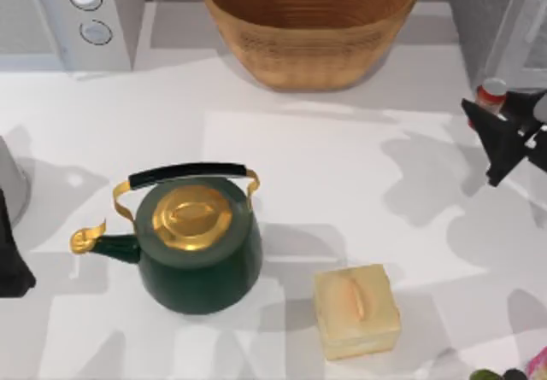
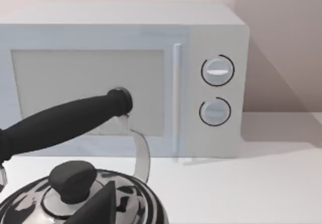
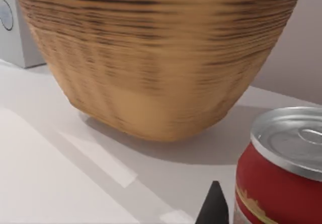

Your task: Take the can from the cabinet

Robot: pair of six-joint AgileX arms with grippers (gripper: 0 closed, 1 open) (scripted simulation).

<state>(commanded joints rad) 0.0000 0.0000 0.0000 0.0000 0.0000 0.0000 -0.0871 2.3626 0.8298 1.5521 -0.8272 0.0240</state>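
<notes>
right pincer point(image 1: 494, 137) just right of basket point(image 1: 309, 23), at can point(image 1: 491, 95) | spread or pinching: cannot tell | advice: grip can mid-body, keep upright | left arm parked

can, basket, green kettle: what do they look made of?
Can: looks like metal, with a brushed silvery lid and glossy red side. Basket: seemingly woven wicker or coiled fibre, matte tan with ribbed bands. Green kettle: probably enamelled metal, glossy dark green, with brass-like lid and spout.
</notes>
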